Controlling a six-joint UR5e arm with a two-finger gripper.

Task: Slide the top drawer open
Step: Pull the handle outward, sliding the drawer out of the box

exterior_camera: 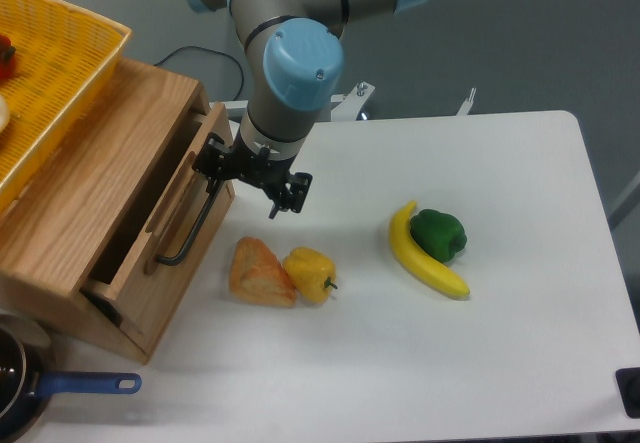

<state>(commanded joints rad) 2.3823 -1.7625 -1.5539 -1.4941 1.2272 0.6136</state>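
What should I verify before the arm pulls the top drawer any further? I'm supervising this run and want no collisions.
1. Gripper at the black bar handle: ok, it sits at the handle's upper end; the fingers are open and do not clamp it.
2. Top drawer partly open: ok, a dark gap shows behind its front.
3. Pull path clear: ok, the bread piece and yellow pepper lie well below the drawer.
4. Banana and green pepper out of the way: ok, well to the side.
5. Yellow basket stable on the cabinet top: cannot tell.
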